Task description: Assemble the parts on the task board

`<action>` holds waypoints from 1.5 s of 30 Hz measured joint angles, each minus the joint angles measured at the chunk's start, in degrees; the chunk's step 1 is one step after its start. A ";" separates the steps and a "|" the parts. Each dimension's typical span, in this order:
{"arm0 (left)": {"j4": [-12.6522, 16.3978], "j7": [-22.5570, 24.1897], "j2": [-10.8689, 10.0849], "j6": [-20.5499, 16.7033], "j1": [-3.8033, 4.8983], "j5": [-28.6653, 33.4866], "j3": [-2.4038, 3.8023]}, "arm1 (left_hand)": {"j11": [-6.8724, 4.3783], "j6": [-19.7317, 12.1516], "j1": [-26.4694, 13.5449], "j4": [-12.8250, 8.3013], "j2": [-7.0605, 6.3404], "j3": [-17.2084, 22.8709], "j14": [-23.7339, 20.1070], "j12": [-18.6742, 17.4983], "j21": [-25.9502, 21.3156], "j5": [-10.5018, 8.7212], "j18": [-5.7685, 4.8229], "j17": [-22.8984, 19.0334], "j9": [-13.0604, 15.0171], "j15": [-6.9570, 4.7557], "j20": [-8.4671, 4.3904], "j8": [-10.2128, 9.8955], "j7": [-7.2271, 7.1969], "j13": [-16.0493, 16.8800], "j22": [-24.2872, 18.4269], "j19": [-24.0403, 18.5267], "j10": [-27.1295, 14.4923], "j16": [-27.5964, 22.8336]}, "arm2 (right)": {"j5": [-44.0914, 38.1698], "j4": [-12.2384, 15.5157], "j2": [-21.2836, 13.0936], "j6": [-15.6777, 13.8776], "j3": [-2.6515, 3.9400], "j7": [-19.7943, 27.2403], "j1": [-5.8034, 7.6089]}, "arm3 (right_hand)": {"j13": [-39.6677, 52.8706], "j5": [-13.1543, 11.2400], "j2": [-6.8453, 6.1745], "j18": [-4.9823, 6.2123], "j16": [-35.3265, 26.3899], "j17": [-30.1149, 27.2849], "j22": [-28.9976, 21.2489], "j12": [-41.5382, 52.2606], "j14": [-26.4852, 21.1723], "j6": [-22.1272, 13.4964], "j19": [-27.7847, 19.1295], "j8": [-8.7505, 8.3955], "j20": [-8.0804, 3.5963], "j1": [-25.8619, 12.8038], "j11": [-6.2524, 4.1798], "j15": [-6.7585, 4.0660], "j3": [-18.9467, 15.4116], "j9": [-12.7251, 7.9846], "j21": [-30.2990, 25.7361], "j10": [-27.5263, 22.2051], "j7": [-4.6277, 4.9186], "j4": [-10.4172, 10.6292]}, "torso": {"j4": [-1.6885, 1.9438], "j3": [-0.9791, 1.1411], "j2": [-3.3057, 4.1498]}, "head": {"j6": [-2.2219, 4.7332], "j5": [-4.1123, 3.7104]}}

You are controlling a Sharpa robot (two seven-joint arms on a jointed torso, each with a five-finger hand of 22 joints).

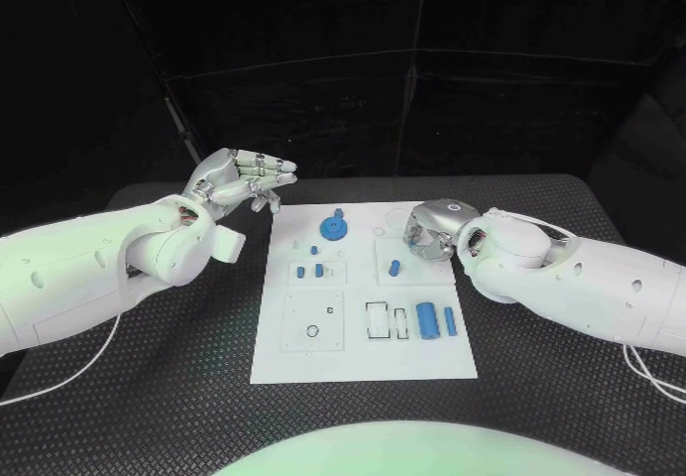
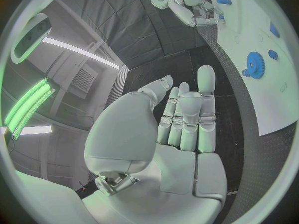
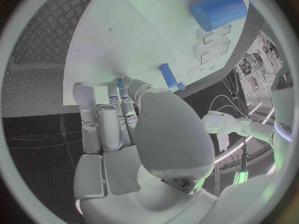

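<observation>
Now, left hand (image 1: 240, 181): we see it raised left of the task board (image 1: 365, 352), fingers apart, empty.
Right hand (image 1: 433, 230): fingers curled on the board's far right; grip we cannot tell.

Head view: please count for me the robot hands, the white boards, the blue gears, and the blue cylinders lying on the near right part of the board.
hands: 2, the left hand and the right hand
task board: 1
blue gear: 1
blue cylinders: 2, the thick cylinder and the thin cylinder
total: 6
</observation>
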 measured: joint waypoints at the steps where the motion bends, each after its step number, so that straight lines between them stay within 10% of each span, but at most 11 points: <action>1: 0.01 -0.01 0.00 0.00 0.00 0.00 0.00 | 0.00 0.00 0.00 0.00 0.00 0.00 0.00 0.00 0.00 0.00 0.01 0.00 0.00 0.00 0.00 0.00 0.00 0.00 0.00 0.00 0.00 0.00 | -0.14 -0.06 0.09 0.01 0.00 -0.06 0.01 | 0.03 0.00 0.00 0.00 0.00 0.10 0.15 0.13 0.18 0.31 0.08 0.00 -0.08 0.00 -0.15 -0.18 0.27 0.02 0.27 0.30 -0.10 -0.27 | 0.00 0.00 0.00 | -0.01 -0.02; 28: 0.26 -0.15 -0.17 0.05 -0.01 0.03 -0.02 | 0.00 -0.21 0.24 0.00 0.24 0.00 -0.20 0.31 0.00 0.00 0.00 0.01 0.00 0.20 0.00 0.00 -0.21 0.05 -0.11 0.00 0.00 0.00 | -6.63 1.16 0.74 0.20 -0.16 -2.66 -0.24 | 0.16 -1.34 0.97 -0.01 0.87 0.96 2.95 0.69 -0.04 3.27 1.21 0.66 -1.22 0.08 -1.23 -1.21 1.68 0.27 1.99 4.04 -1.00 -3.64 | 0.07 0.03 -0.05 | -0.36 -0.34; 45: 0.27 -0.24 -0.36 0.16 -0.02 0.04 -0.06 | 0.21 -0.21 0.24 -0.17 0.24 -0.16 -0.41 0.31 0.00 0.00 0.00 -0.09 0.00 -0.01 0.00 0.00 -0.21 0.09 -0.14 0.00 -0.21 0.00 | -7.76 3.20 -0.69 -5.99 -0.11 -2.54 -0.25 | 0.15 0.33 1.43 0.00 1.21 1.51 4.57 0.20 -0.04 3.73 1.83 0.66 -1.40 0.55 -0.63 -1.21 3.39 0.21 3.39 4.67 -0.95 -6.61 | 0.01 -0.01 -0.05 | -0.04 -0.35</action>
